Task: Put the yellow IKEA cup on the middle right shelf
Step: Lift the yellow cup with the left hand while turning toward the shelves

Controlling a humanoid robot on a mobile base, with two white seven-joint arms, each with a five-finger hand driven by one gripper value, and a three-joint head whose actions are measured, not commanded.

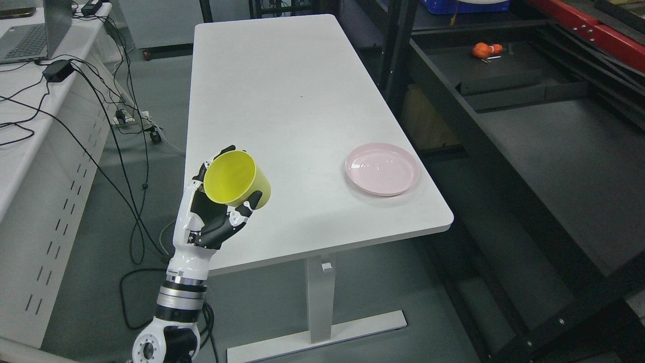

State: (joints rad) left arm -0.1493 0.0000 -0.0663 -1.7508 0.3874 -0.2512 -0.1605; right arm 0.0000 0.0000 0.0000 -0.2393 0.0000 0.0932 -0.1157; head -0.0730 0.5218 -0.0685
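Head view: my left hand is raised at the counter's near-left edge, fingers curled around the yellow cup, held clear of the surface. Cup is tilted, open mouth toward the cam, empty inside. Dark shelf lies far right, well apart, past an empty pink plate. Right arm not seen.

— Which of your 2 arms shows?
— My left arm, rising from the lower left, wrist upright.
— And the hand?
— My left hand has its fingers curled round a yellow cup.
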